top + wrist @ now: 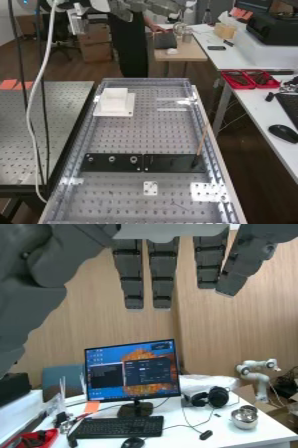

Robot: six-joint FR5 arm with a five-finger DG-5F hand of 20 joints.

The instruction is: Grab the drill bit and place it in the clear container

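The hand (159,7) hangs open, and the red trays (241,88) seem to hold dark tools (238,78).

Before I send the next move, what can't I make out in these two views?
- High view: the hand, partly cut off by the top edge.
- High view: the three round fittings on the black plate, too small to tell what they are.
- High view: the thin rod's lower end, too small and dark to tell its seating.
- Wrist view: the thumb, partly beyond the left edge.
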